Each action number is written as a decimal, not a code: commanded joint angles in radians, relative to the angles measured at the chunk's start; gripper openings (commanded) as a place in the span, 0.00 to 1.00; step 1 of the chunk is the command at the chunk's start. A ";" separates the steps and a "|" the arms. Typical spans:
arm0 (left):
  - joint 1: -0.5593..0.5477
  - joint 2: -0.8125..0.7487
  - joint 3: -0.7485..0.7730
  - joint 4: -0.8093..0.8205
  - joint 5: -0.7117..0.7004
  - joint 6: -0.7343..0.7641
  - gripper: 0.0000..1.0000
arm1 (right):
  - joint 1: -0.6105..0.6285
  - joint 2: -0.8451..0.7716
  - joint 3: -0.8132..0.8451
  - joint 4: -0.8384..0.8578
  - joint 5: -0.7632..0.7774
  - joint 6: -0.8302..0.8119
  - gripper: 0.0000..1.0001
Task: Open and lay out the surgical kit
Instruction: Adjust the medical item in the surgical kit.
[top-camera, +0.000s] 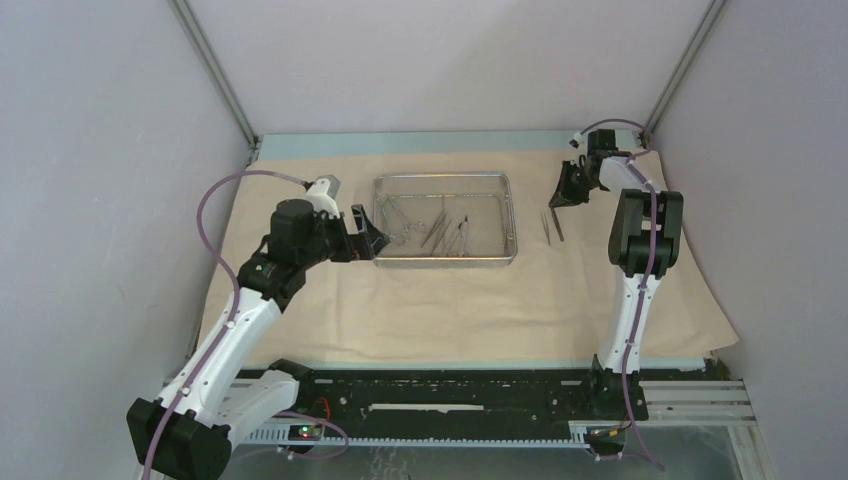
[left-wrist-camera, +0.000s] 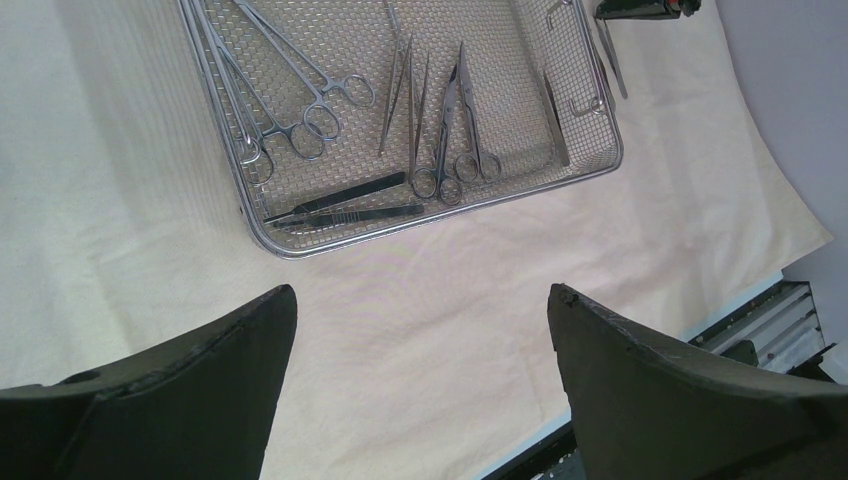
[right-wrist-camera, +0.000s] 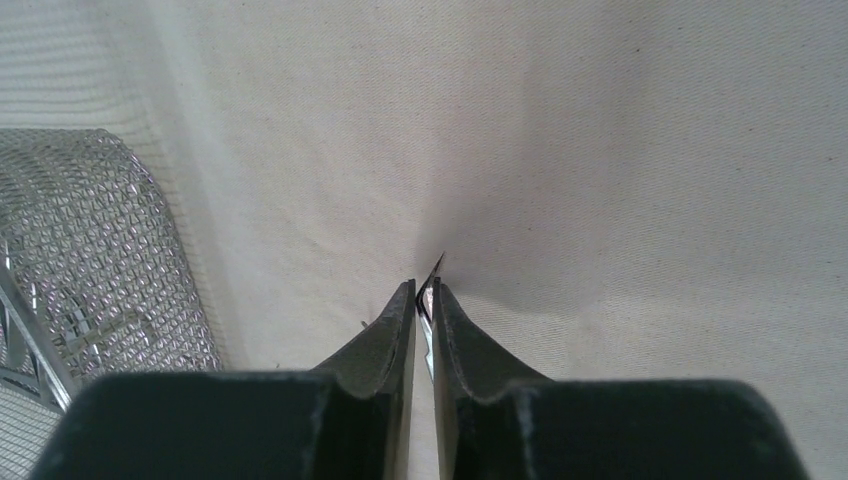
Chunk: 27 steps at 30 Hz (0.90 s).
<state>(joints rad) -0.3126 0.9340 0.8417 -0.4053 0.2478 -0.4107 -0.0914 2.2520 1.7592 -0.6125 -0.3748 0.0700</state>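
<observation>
Surgical kit (top-camera: 480, 215) lies open in front of me: the cloth wrap (top-camera: 450, 310) is spread flat, and the mesh tray (top-camera: 445, 262) sits on it with most of the instruments inside.

My left gripper (left-wrist-camera: 420, 295) has its fingers spread as wide as they go, holding nothing, over bare cloth. Just beyond the fingertips is the tray's near corner. Two dark flat handles (left-wrist-camera: 345, 207) lie closest. Two ring-handled clamps (left-wrist-camera: 300, 125) are farther ahead and to the left, rings overlapping, and the scissors (left-wrist-camera: 455, 135) are ahead and slightly right. Reaching in from here, I could catch the rim with a finger and shove the whole tray. I could also lift one clamp and drag its neighbour along by the tangled rings.

On the right, my right gripper (right-wrist-camera: 424, 290) has its fingers pinched nearly together on slim tweezers (right-wrist-camera: 437, 266). The tip pokes out past the fingertips toward the cloth, and the tray's end wall is off to the left of those fingers, apart from them. That is a thin, slick strip to hold, so I judge it could pivot or slip out crooked. I cannot tell whether the tip touches the cloth. If it does, a sideways move would snag and rumple the wrap.
</observation>
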 joint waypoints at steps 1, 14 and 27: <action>0.007 -0.001 0.013 0.033 0.013 -0.002 1.00 | 0.014 0.009 0.035 -0.018 0.005 -0.012 0.14; 0.007 -0.004 0.012 0.034 0.015 -0.002 1.00 | 0.088 -0.088 -0.028 -0.037 0.358 0.020 0.00; 0.007 -0.009 0.009 0.033 0.012 0.000 1.00 | 0.260 -0.110 -0.085 -0.033 0.858 0.149 0.00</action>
<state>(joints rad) -0.3126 0.9344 0.8417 -0.4049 0.2478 -0.4107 0.1516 2.1880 1.6859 -0.6418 0.2955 0.1421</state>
